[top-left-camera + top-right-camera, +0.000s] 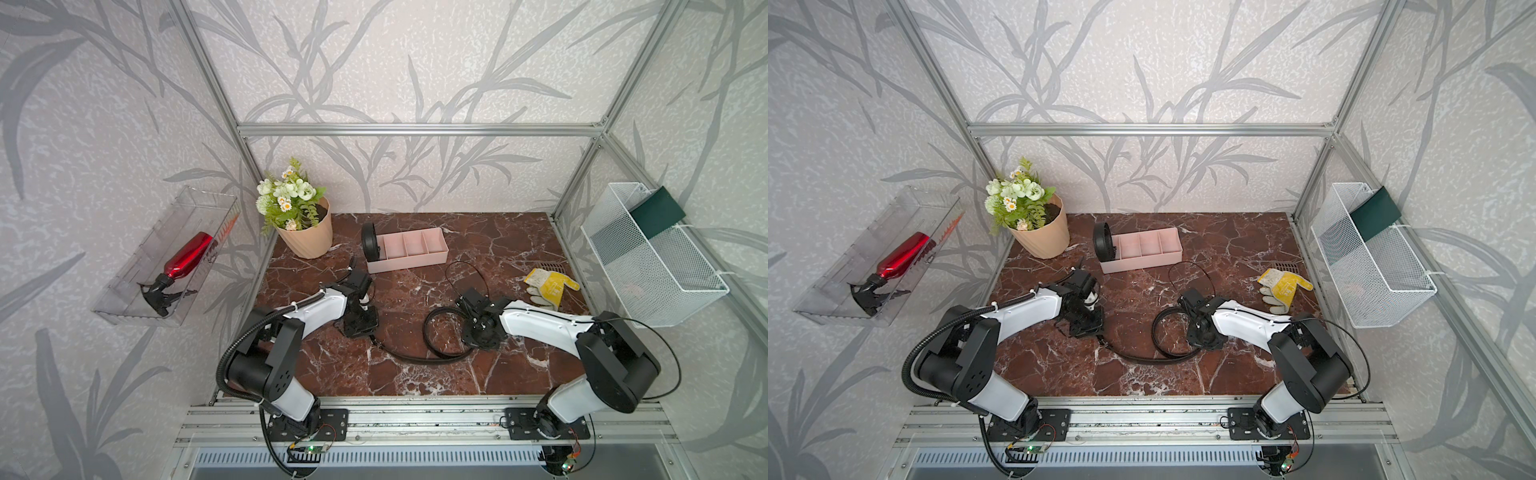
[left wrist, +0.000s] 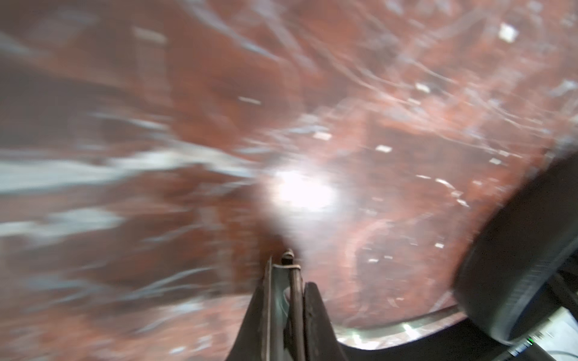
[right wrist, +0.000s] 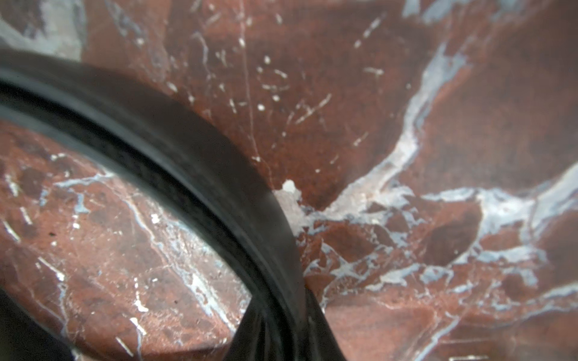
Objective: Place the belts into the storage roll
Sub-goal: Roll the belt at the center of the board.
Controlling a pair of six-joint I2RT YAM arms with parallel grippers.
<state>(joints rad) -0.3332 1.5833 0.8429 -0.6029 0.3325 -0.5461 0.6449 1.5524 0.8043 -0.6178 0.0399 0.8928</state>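
Lying loose on the counter [image 1: 415, 374], one belt [image 1: 415, 356] runs from the left tool [image 1: 365, 332] in a curve to a loop under the right tool [image 1: 478, 332]. Second belt [image 1: 369, 243], coiled, stands on edge in the end compartment of the storage roll [image 1: 415, 262], the end nearest the flowerpot [image 1: 309, 243]. Other three compartments show only pink floor.

Left tool: left wrist view is motion-blurred, but the fingers [image 2: 308, 312] are nearly together with a thin strip of belt end pinched between them [image 2: 295, 297]. Clamped on belt.

Right tool: right wrist view shows the belt [image 3: 219, 187] sweeping in an arc and running down between the fingers [image 3: 316, 315], which stand close on either side of it. Touching both sides; cannot tell whether it's a firm grip or just loosened.

Around it: work glove [image 1: 548, 286] on the counter past the right arm, wire basket [image 1: 656, 266] on the right wall, clear bin with red spray bottle [image 1: 183, 266] on the left wall.
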